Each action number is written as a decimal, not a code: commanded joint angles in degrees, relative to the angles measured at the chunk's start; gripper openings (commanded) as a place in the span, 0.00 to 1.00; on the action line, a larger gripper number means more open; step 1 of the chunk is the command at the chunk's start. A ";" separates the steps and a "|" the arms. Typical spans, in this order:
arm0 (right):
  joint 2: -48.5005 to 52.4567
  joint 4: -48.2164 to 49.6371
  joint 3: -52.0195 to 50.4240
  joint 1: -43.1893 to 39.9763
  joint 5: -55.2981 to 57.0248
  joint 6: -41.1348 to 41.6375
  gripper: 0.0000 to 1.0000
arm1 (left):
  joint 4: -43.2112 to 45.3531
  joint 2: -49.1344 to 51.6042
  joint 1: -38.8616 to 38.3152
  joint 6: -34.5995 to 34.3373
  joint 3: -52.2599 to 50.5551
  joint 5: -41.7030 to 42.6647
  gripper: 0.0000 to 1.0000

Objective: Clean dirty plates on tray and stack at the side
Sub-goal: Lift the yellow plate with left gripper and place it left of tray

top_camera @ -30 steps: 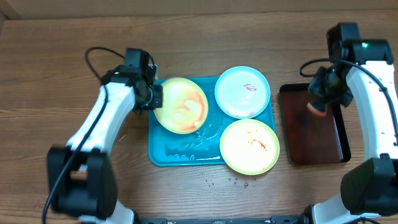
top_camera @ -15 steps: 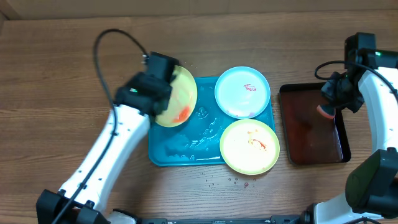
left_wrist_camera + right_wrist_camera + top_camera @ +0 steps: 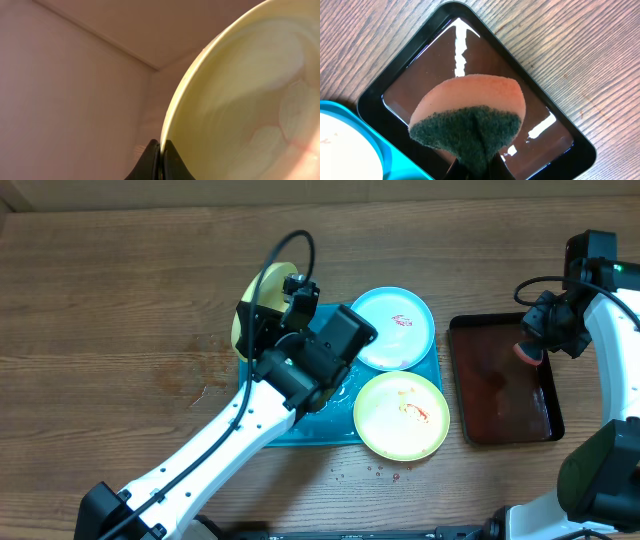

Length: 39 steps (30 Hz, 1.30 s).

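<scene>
My left gripper (image 3: 270, 305) is shut on the rim of a pale yellow-green plate (image 3: 255, 298), which it holds tilted on edge above the far left corner of the turquoise tray (image 3: 335, 430). In the left wrist view the jaws (image 3: 161, 150) pinch the rim of that plate (image 3: 250, 100). A light blue plate (image 3: 392, 327) with a red smear and a second yellow-green plate (image 3: 402, 415) with sauce lie on the tray's right side. My right gripper (image 3: 530, 350) is shut on an orange and dark green sponge (image 3: 470, 115) above the dark tray.
A dark red-brown tray (image 3: 505, 395), wet and shiny, lies right of the turquoise tray; it also shows in the right wrist view (image 3: 420, 75). Small red drops dot the wooden table (image 3: 100, 300) in front of the turquoise tray. My left arm crosses over the tray's left half.
My left gripper has lifted the yellow-green plate off the tray's left side and tipped it on edge, swinging the arm over the tray. The right gripper with the sponge shifted slightly right.
</scene>
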 commanded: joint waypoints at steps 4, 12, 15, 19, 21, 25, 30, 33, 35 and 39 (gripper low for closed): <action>-0.57 0.26 -0.02 -0.17 -0.17 -0.39 0.04 | 0.28 -0.92 -2.08 -2.62 0.44 -10.10 0.04; -0.57 0.22 -0.02 -0.17 -0.17 -0.42 0.04 | -1.79 -0.92 -1.51 -4.17 0.42 7.26 0.04; -0.57 0.28 -0.02 -0.17 -0.04 -0.42 0.04 | -3.98 -0.92 -0.02 -6.95 0.35 23.52 0.04; -0.57 0.55 -0.02 -0.17 0.04 -1.51 0.04 | -6.71 -0.92 6.38 -12.81 0.35 45.64 0.04; -0.57 0.70 -0.02 -0.17 0.04 -1.51 0.04 | -6.71 -0.92 11.37 -12.74 0.35 54.07 0.04; -0.57 1.05 -0.02 -0.17 0.02 -1.51 0.04 | -6.67 -0.92 23.50 -10.78 0.35 68.22 0.04; -0.57 0.90 -0.02 -0.17 0.00 -1.49 0.04 | -7.63 -0.79 41.75 -9.70 0.33 80.19 0.04; -0.57 0.90 -0.02 -0.15 -0.04 -1.49 0.04 | -9.62 0.02 51.93 -9.75 0.31 81.18 0.04; -0.57 0.94 -0.02 -0.17 -0.22 -1.49 0.04 | -10.34 0.90 58.18 -9.70 0.00 81.18 0.04; -0.57 1.07 -0.02 -0.17 -0.22 -1.49 0.04 | -9.11 2.78 67.63 -9.73 -1.70 81.18 0.04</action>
